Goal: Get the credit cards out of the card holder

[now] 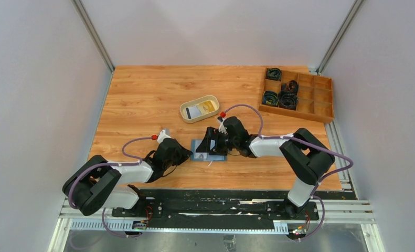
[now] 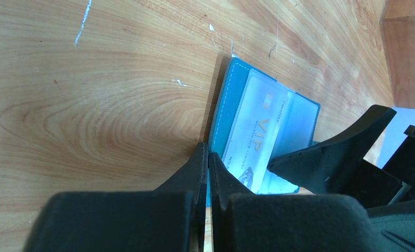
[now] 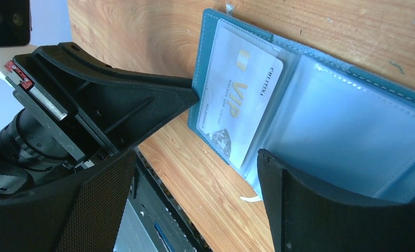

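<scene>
Slippage is your main worry: the card holder (image 3: 352, 113) lies open on the table (image 1: 142, 94) between both arms, with 1 pale VIP card (image 3: 242, 102) in its clear sleeve (2 more lie in the cream tray (image 1: 184, 112)). Your left gripper (image 2: 209, 157), clenched shut, only pinches the holder's edge between its fingertips. The right gripper (image 1: 214, 140) hangs spread wide above. Pull hard and the whole holder may drag along.

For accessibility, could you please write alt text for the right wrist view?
An open blue card holder lies on the table, a VIP card in one clear pocket. The left gripper is shut on its edge; the right gripper is open.
</scene>
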